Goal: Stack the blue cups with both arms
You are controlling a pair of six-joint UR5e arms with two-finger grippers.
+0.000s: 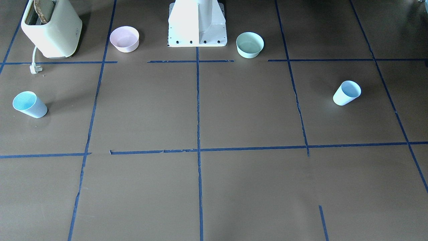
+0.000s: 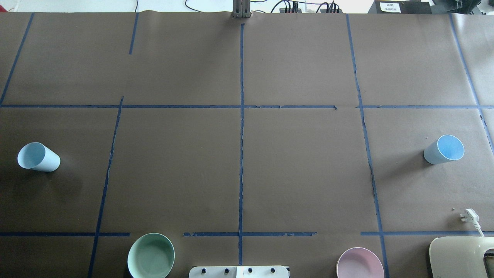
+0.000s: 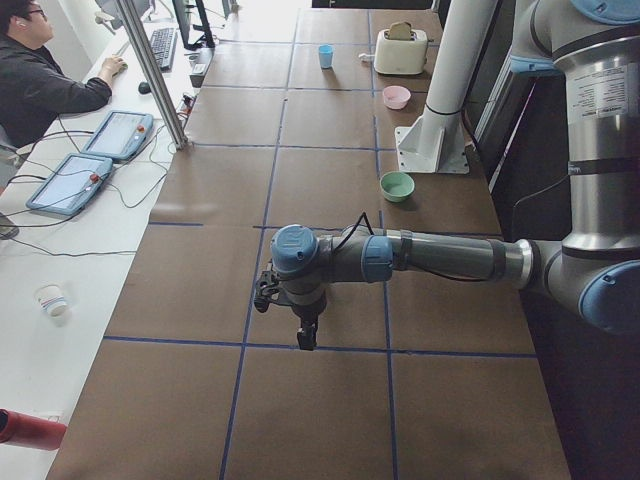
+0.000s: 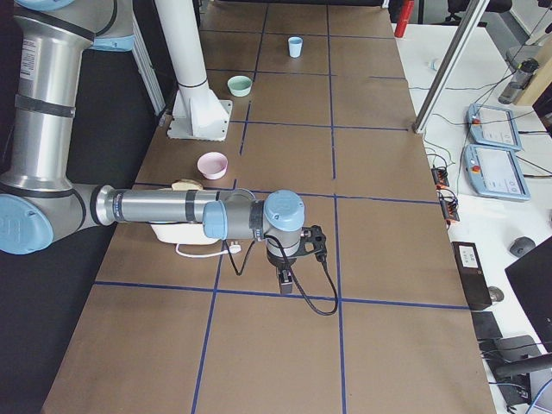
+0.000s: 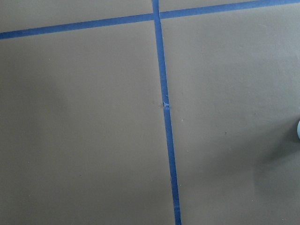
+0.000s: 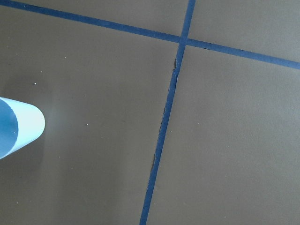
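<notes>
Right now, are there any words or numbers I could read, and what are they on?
No text here can be read.
White label on the black box past the table's far edge: printing too blurred to read.
Blue cups, pink bowl, mint-green bowl: plain, no writing shows.

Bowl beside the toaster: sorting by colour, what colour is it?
The bowl is pale pink; the front-facing view shows it best.

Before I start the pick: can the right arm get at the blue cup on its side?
Likely yes. That blue cup stands alone on bare paper, toaster and pink bowl well clear; the right arm hangs nearby, its wrist view showing nothing between.
</notes>
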